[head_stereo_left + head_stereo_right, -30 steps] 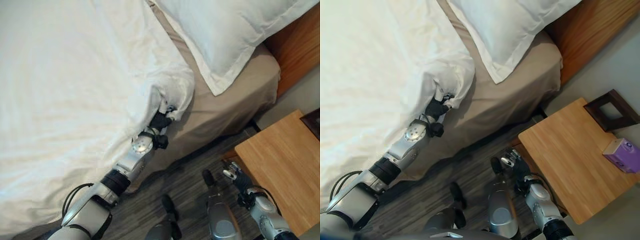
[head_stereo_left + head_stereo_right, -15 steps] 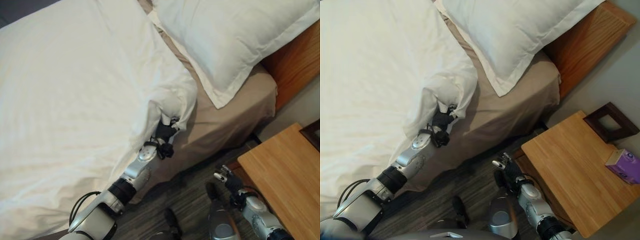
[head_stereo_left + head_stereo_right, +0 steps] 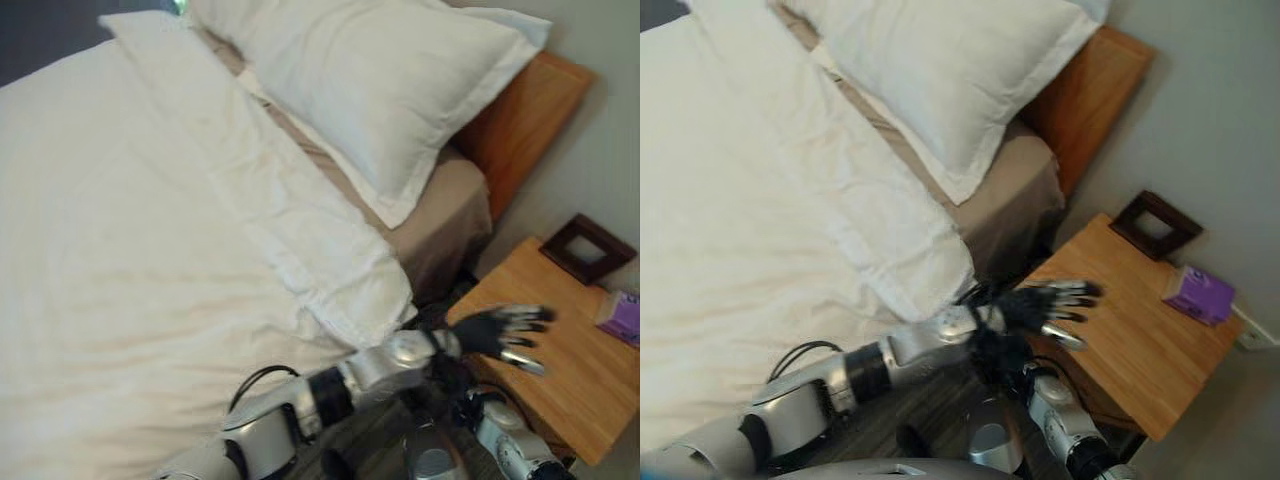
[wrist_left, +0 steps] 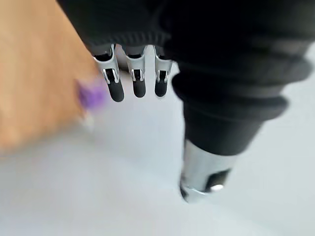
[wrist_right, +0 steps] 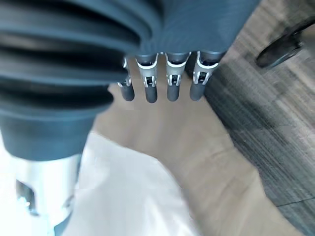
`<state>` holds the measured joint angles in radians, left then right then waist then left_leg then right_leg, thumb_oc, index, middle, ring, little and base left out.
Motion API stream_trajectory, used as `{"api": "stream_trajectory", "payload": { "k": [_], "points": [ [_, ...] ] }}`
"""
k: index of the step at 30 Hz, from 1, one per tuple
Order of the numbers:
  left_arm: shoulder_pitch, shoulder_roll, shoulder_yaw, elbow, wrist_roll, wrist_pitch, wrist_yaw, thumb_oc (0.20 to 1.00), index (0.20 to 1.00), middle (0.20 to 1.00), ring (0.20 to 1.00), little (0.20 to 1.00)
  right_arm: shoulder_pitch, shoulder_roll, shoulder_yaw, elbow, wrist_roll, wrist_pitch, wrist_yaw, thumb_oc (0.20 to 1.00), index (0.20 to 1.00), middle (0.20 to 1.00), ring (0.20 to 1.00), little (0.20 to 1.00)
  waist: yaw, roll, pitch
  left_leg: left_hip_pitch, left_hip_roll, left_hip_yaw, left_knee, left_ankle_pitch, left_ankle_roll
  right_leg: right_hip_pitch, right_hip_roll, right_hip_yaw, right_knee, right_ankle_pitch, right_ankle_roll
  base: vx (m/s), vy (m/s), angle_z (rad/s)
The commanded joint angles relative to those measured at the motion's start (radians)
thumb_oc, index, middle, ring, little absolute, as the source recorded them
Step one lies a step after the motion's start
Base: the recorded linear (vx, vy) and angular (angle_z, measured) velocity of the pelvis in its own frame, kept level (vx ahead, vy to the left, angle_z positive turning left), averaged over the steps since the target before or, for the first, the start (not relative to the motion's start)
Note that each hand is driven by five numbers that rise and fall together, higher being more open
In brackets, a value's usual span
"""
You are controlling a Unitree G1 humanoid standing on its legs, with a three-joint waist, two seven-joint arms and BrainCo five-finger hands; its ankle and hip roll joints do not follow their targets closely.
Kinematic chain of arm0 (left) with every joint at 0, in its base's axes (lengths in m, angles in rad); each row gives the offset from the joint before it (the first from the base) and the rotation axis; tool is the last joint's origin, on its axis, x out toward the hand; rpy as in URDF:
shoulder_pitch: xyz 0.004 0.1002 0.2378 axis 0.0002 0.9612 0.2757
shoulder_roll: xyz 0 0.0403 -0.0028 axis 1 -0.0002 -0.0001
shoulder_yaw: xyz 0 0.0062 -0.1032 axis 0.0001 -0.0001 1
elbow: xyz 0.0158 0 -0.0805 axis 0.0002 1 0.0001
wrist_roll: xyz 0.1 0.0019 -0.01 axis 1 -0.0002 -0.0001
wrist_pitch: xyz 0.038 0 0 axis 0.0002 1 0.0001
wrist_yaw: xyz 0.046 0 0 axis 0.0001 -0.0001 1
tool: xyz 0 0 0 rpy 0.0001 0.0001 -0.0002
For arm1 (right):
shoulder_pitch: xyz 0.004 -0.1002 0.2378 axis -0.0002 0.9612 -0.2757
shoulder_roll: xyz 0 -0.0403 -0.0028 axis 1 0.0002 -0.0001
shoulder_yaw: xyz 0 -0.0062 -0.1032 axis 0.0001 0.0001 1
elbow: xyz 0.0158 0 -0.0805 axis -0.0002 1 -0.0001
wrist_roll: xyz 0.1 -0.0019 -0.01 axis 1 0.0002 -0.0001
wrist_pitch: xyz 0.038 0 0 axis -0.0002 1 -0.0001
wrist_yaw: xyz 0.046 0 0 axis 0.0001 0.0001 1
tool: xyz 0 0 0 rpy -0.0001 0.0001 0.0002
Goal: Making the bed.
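Left robot hand: fingers straight and spread, holding nothing, out over the wooden counter beside the bed.
Right robot hand: low by the bed's side above the dark floor; fingers straight, holding nothing.
Duvet: white, spread over the bed, its folded top edge lying just below the pillow.
Sheet: tan, bare between duvet and pillow.
Counter items: dark frame, purple box.
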<state>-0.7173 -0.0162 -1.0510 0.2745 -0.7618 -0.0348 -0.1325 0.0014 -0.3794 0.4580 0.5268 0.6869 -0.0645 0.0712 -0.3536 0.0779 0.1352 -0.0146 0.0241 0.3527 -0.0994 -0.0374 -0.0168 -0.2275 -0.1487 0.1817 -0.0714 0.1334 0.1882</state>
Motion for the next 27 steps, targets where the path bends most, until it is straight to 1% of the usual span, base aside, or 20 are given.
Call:
{"api": "stream_trajectory", "payload": {
  "k": [1,4,8,9,10,11,13,14,15,16,17,18,19,20,21,23,25,27],
  "points": [
    [-0.057,-0.046,0.072,0.001,0.008,-0.047,0.001,1.000,1.000,1.000,1.000,1.000,-0.020,-0.031,0.009,-0.043,0.038,-0.024,0.007,1.000,1.000,1.000,1.000,1.000,0.012,0.023,0.057,0.026,0.042,-0.044,0.012,0.051,-0.070,0.103,0.069,-0.047,-0.016,-0.051,-0.027,0.00,0.000,0.00],
    [-0.071,-0.025,0.101,-0.083,-0.054,-0.059,-0.001,1.000,1.000,1.000,1.000,1.000,-0.013,-0.032,-0.002,-0.036,0.037,-0.025,0.006,1.000,1.000,1.000,1.000,1.000,0.024,0.023,0.050,0.029,0.040,-0.053,0.012,0.052,-0.070,0.114,0.069,-0.055,-0.016,-0.054,-0.028,0.00,-0.004,-0.01],
    [-0.060,0.052,0.189,-0.186,-0.136,-0.104,0.027,1.000,1.000,1.000,1.000,1.000,0.018,-0.016,-0.058,-0.043,0.075,-0.043,-0.015,1.000,1.000,1.000,1.000,1.000,0.042,0.022,0.043,0.035,0.039,-0.065,0.012,0.053,-0.069,0.127,0.065,-0.065,-0.016,-0.059,-0.029,0.00,-0.009,0.02],
    [-0.049,0.085,0.232,-0.210,-0.155,-0.123,0.040,1.000,1.000,1.000,1.000,1.000,0.020,-0.013,-0.079,-0.050,0.084,-0.054,-0.025,1.000,1.000,1.000,1.000,1.000,0.049,0.023,0.042,0.035,0.038,-0.067,0.012,0.054,-0.069,0.128,0.064,-0.068,-0.016,-0.060,-0.029,-0.01,-0.011,0.07],
    [-0.048,0.086,0.233,-0.211,-0.156,-0.122,0.041,1.000,1.000,1.000,1.000,1.000,0.020,-0.013,-0.078,-0.050,0.084,-0.054,-0.026,1.000,1.000,1.000,1.000,1.000,0.048,0.022,0.042,0.035,0.038,-0.068,0.012,0.054,-0.069,0.129,0.064,-0.069,-0.016,-0.060,-0.029,-0.02,-0.011,0.06],
    [0.016,0.155,0.329,-0.257,-0.202,-0.163,0.076,1.000,1.000,1.000,1.000,1.000,0.017,-0.009,-0.148,-0.082,0.105,-0.091,-0.060,1.000,1.000,1.000,1.000,1.000,0.062,0.023,0.044,0.038,0.036,-0.077,0.012,0.053,-0.068,0.137,0.062,-0.077,-0.016,-0.064,-0.030,-0.02,-0.008,0.04],
    [0.116,0.220,0.449,-0.311,-0.252,-0.197,0.103,1.000,1.000,1.000,1.000,1.000,0.003,-0.001,-0.221,-0.134,0.114,-0.127,-0.096,1.000,1.000,1.000,1.000,1.000,0.076,0.021,0.046,0.037,0.034,-0.084,0.012,0.054,-0.067,0.140,0.061,-0.082,-0.016,-0.065,-0.031,-0.03,-0.009,0.05],
    [0.116,0.221,0.450,-0.312,-0.252,-0.197,0.104,1.000,1.000,1.000,1.000,1.000,0.003,-0.001,-0.221,-0.135,0.114,-0.127,-0.096,1.000,1.000,1.000,1.000,1.000,0.077,0.021,0.043,0.034,0.035,-0.084,0.012,0.056,-0.068,0.136,0.062,-0.081,-0.016,-0.063,-0.032,-0.02,-0.006,0.13],
    [0.179,0.257,0.510,-0.330,-0.262,-0.203,0.103,1.000,1.000,1.000,1.000,1.000,-0.002,-0.007,-0.262,-0.160,0.088,-0.141,-0.111,1.000,1.000,1.000,1.000,1.000,0.085,0.020,0.044,0.034,0.035,-0.087,0.012,0.056,-0.067,0.138,0.060,-0.083,-0.016,-0.064,-0.032,-0.02,-0.011,0.17],
    [0.305,0.304,0.617,-0.347,-0.271,-0.215,0.105,1.000,1.000,1.000,1.000,1.000,-0.040,-0.037,-0.342,-0.205,0.027,-0.173,-0.145,1.000,1.000,1.000,1.000,1.000,0.105,0.019,0.043,0.033,0.035,-0.092,0.012,0.055,-0.065,0.141,0.059,-0.089,-0.016,-0.066,-0.033,-0.01,-0.007,0.18],
    [0.307,0.304,0.618,-0.349,-0.270,-0.214,0.106,1.000,1.000,1.000,1.000,1.000,-0.039,-0.037,-0.341,-0.205,0.026,-0.173,-0.146,1.000,1.000,1.000,1.000,1.000,0.104,0.019,0.042,0.033,0.035,-0.092,0.012,0.055,-0.065,0.140,0.059,-0.089,-0.016,-0.066,-0.033,0.00,-0.008,0.07],
    [0.380,0.330,0.695,-0.370,-0.273,-0.222,0.104,1.000,1.000,1.000,1.000,1.000,-0.061,-0.053,-0.382,-0.233,0.006,-0.189,-0.166,1.000,1.000,1.000,1.000,1.000,0.118,0.018,0.043,0.037,0.034,-0.098,0.012,0.052,-0.064,0.148,0.057,-0.096,-0.016,-0.071,-0.033,0.00,-0.018,0.08],
    [0.475,0.350,0.761,-0.393,-0.301,-0.229,0.106,1.000,1.000,1.000,1.000,1.000,-0.109,-0.072,-0.440,-0.251,-0.015,-0.216,-0.203,0.740,0.740,0.740,0.740,0.740,0.141,0.017,0.037,0.035,0.032,-0.106,0.012,0.054,-0.061,0.151,0.056,-0.103,-0.016,-0.073,-0.036,0.00,-0.024,0.15],
    [0.532,0.368,0.817,-0.375,-0.303,-0.228,0.108,1.000,1.000,1.000,1.000,1.000,-0.142,-0.091,-0.463,-0.256,-0.030,-0.223,-0.231,0.200,0.200,0.200,0.200,0.200,0.154,0.016,0.034,0.036,0.031,-0.111,0.012,0.054,-0.060,0.157,0.054,-0.107,-0.016,-0.076,-0.037,0.00,-0.025,0.27],
    [0.573,0.381,0.841,-0.376,-0.295,-0.230,0.117,1.000,1.000,1.000,1.000,1.000,-0.180,-0.122,-0.483,-0.263,-0.041,-0.227,-0.251,0.200,0.200,0.200,0.200,0.200,0.168,0.015,0.035,0.039,0.029,-0.119,0.012,0.051,-0.059,0.163,0.053,-0.114,-0.016,-0.080,-0.036,-0.01,-0.015,0.34],
    [0.637,0.396,0.880,-0.386,-0.299,-0.227,0.123,1.000,1.000,1.000,1.000,1.000,-0.235,-0.143,-0.492,-0.290,-0.003,-0.241,-0.256,0.200,0.200,0.200,0.200,0.200,0.192,0.015,0.033,0.031,0.028,-0.127,0.012,0.058,-0.058,0.160,0.052,-0.120,-0.016,-0.077,-0.038,-0.02,-0.011,0.25],
    [0.716,0.400,0.911,-0.368,-0.305,-0.214,0.127,1.000,1.000,1.000,1.000,1.000,-0.318,-0.148,-0.476,-0.276,0.077,-0.254,-0.256,0.200,0.200,0.200,0.200,0.200,0.226,0.012,0.032,0.029,0.027,-0.136,0.012,0.061,-0.057,0.165,0.051,-0.131,-0.016,-0.078,-0.039,-0.02,-0.023,0.13],
    [0.764,0.405,0.922,-0.389,-0.313,-0.206,0.122,1.000,1.000,1.000,1.000,1.000,-0.368,-0.138,-0.440,-0.263,0.156,-0.252,-0.237,0.200,0.200,0.200,0.200,0.200,0.249,0.009,0.031,0.027,0.026,-0.141,0.012,0.064,-0.057,0.167,0.051,-0.137,-0.016,-0.079,-0.040,-0.02,-0.020,0.15]
  ]
}}
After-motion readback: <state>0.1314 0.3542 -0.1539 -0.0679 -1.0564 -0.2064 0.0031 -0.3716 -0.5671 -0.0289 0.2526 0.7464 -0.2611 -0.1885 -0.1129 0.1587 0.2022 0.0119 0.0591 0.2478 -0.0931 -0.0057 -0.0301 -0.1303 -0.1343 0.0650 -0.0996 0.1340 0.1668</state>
